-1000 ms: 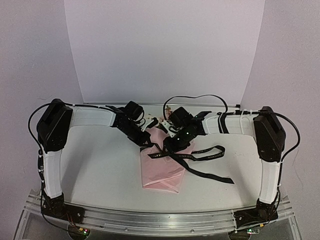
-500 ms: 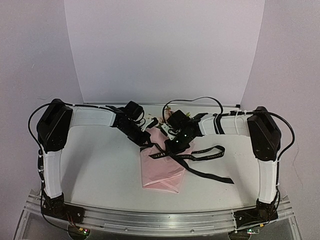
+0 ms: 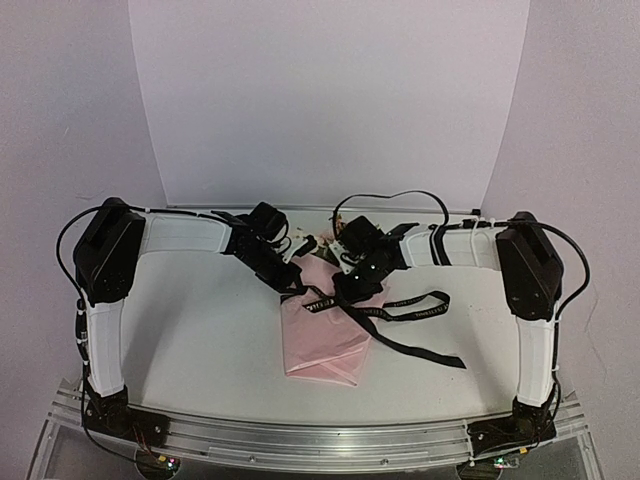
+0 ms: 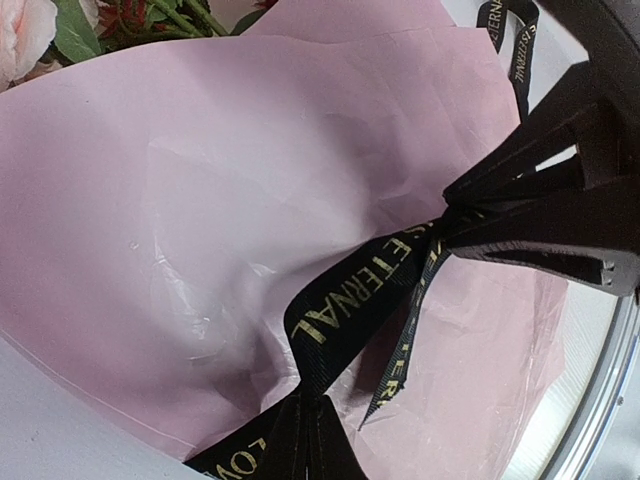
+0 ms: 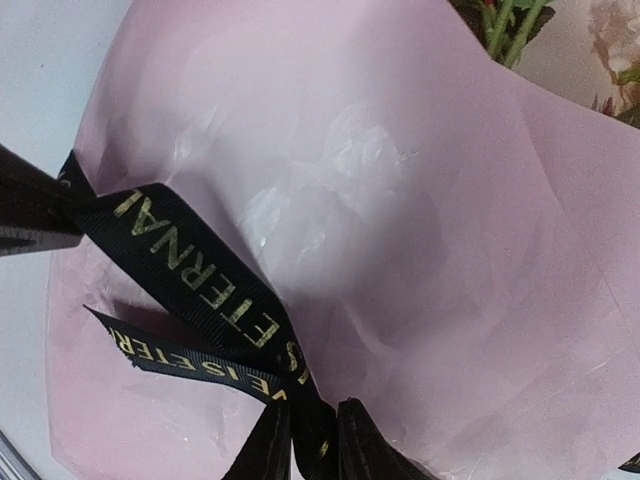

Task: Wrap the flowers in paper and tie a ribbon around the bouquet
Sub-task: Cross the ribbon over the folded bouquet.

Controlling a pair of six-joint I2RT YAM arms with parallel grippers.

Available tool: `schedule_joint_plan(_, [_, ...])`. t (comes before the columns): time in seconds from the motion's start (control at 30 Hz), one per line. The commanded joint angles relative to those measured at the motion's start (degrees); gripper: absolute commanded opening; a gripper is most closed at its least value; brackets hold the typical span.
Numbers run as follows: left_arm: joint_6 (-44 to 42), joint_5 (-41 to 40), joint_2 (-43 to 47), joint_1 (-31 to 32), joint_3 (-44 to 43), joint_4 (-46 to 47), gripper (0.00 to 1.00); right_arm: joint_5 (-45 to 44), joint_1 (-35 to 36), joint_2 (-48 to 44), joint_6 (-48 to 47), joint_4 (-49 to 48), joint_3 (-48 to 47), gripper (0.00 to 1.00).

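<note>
Bouquet (image 3: pixel 325 340) is laid mid-table (image 3: pixel 200 340), blooms pointing away from the bases. Ribbon (image 4: pixel 345 300) is stretched across the paper (image 4: pixel 200 200). It's clamped tight by the left gripper (image 4: pixel 300 430) and pinched by the right gripper (image 4: pixel 455 215). Ends are best pulled apart evenly and low, so the paper isn't torn.

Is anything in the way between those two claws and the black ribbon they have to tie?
Nothing visible does. The left gripper and the right gripper each pinch the ribbon directly, with a stretch of it running between them over the pink paper wrapped around the flowers.
</note>
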State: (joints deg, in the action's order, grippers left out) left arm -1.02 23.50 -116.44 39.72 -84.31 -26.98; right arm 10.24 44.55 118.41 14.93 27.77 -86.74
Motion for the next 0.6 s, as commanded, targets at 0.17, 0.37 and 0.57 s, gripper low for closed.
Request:
schedule_joint_plan(0.17, [-0.03,0.93,0.89,-0.3,-1.56,1.07,0.0,2.98,-2.96,-2.48,5.73,-4.33,0.35,0.18])
schedule_joint_plan(0.37, [0.02,0.87,0.87,-0.35,-1.47,1.16,0.0,3.69,-3.64,-2.88,7.13,-5.7,1.51,0.18])
schedule_joint_plan(0.57, [0.14,0.96,0.73,-0.31,-1.71,1.08,0.0,-1.11,-3.68,-5.39,7.65,-6.23,3.37,0.12])
